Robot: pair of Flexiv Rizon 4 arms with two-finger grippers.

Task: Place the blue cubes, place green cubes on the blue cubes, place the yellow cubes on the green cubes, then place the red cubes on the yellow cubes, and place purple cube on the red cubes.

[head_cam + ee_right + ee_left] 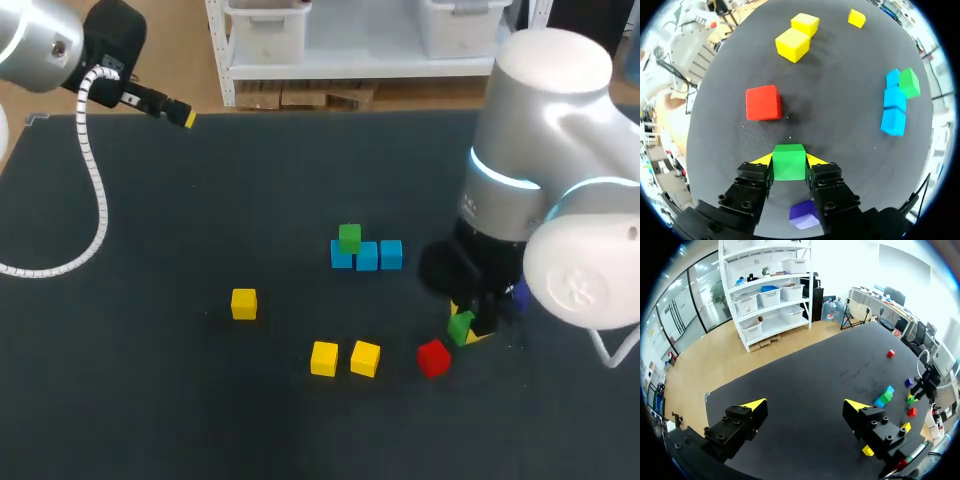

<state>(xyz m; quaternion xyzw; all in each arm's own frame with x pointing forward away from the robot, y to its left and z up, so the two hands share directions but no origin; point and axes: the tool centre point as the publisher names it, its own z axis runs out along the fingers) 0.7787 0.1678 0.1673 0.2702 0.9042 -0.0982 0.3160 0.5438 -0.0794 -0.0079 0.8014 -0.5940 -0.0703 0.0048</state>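
Right end effector [789,160] clamps a green cube [789,169] near the red cube [763,102]; left end effector [805,404] hangs over the surface [805,370], jaws wide apart, empty.

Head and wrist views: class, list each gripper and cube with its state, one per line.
Left gripper: open, empty.
Right gripper: shut on held green cube.
Blue cubes: three in a row.
Stacked green cube: atop end blue cube.
Yellow cubes: three, loose, unstacked.
Red cube: loose, unstacked.
Purple cube: loose, by right gripper.
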